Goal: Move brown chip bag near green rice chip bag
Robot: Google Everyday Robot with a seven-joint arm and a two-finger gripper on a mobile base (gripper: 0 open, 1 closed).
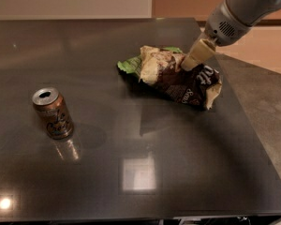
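Note:
The brown chip bag (187,81) lies crumpled on the dark table (131,172), right of centre at the back. It is dark brown with cream ends and white lettering. The green rice chip bag (130,65) lies partly under the brown bag's left end, and only a light-green edge shows. The two bags touch. My gripper (193,59) comes down from the upper right. Its cream tip is open above the top middle of the brown bag.
A copper-brown drink can (52,112) stands upright at the left, well apart from the bags. The table's right edge (246,121) runs close past the brown bag, with a grey surface beyond it.

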